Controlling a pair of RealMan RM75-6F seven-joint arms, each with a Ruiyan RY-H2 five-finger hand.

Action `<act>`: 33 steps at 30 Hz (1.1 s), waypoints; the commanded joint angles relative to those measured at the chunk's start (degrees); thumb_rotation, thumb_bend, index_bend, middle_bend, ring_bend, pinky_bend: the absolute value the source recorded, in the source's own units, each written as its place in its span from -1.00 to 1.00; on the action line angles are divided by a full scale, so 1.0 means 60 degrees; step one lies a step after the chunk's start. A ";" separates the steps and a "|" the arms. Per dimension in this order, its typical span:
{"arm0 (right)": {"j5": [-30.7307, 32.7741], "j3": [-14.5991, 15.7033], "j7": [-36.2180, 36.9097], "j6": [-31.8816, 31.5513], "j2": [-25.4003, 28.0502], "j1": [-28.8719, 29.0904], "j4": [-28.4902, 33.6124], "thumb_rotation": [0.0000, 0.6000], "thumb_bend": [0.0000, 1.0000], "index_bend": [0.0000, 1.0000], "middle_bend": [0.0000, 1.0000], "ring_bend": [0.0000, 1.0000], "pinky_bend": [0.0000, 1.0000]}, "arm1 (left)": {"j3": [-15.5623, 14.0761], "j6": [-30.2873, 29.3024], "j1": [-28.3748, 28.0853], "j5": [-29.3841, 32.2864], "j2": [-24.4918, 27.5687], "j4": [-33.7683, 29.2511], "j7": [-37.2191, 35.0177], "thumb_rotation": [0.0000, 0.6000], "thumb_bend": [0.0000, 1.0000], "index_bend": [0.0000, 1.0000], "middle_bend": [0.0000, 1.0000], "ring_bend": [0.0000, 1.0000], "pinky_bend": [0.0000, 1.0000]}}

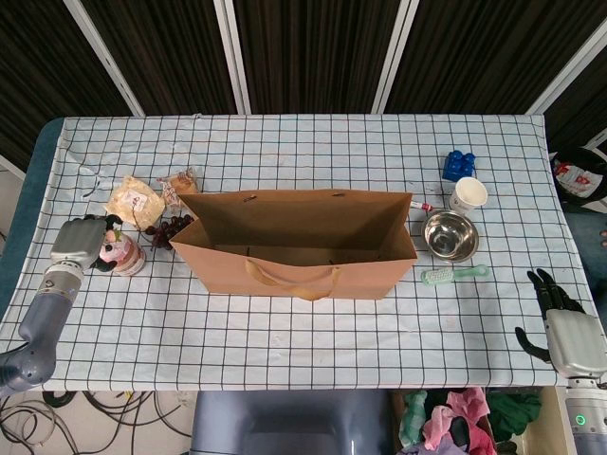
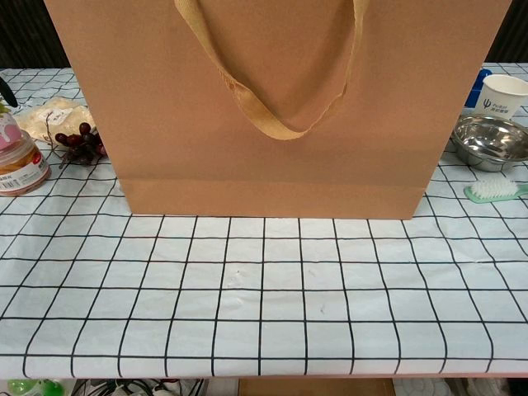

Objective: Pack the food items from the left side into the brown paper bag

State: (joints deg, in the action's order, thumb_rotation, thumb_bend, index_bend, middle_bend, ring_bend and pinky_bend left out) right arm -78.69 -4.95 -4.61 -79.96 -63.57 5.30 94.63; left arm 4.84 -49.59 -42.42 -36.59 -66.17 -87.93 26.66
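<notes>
Table (image 1: 285, 341) with a checked cloth takes up most of the head view. Brown paper bag (image 1: 296, 243) stands upright mid-table, mouth open, handle (image 2: 276, 107) drooping over its near face; it sits well off to the inner side of the left hand's fingers, and nothing shows inside it from above. Left hand (image 1: 83, 243) is at the table's left edge, fingers around a small pink toy cake, with a jar standing on the cloth beside it; chest view shows only the jar's side (image 2: 18, 161) and part of the cake at the frame edge, plus a dark fingertip above it. Just beyond those fingers, toward the far side, lies a bagged bun (image 1: 134, 201); a bunch of dark grapes (image 1: 169, 228) lies between the fingers and the bag's left end, close to the jar; a smaller wrapped snack (image 1: 180, 181) lies past the grapes, further from the hand. Right hand (image 1: 560, 318) is off the table's right near corner, fingers straight and a little apart, holding nothing, touching nothing. Ahead of its fingertips and inward: steel bowl (image 1: 449, 235) beside the bag's right end, green brush (image 1: 453, 274) just in front of the bowl, paper cup (image 1: 468, 194) behind the bowl, blue block (image 1: 459, 164) behind the cup.
</notes>
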 commanded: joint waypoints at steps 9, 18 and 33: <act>0.0056 -0.0022 0.0041 0.0005 -0.0011 -0.0002 -0.0012 1.00 -0.45 -0.94 -0.95 -0.72 -0.46 | -0.0087 0.0004 -0.0116 0.0169 -0.0056 -0.0011 0.0150 1.00 -0.53 -0.50 -0.41 -0.62 -0.45; 0.0059 -0.0035 0.0135 -0.0007 -0.0013 -0.0007 0.0002 1.00 -0.46 -0.94 -0.95 -0.73 -0.46 | -0.0178 -0.0242 -0.0182 0.0303 -0.0175 0.0047 0.0433 1.00 -0.44 -0.34 -0.23 -0.45 -0.17; 0.0114 -0.0066 0.0276 -0.0057 0.0006 -0.0049 0.0033 1.00 -0.46 -0.94 -0.95 -0.73 -0.46 | 0.0545 -0.1685 0.0489 -0.2174 0.2059 -0.3704 -0.0865 1.00 -0.37 -0.24 -0.13 -0.38 -0.08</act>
State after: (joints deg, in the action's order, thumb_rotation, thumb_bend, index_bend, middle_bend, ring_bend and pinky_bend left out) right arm -78.02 -5.36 -2.98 -80.30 -63.54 5.02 94.82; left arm 6.67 -57.34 -40.89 -44.83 -58.17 -104.09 23.84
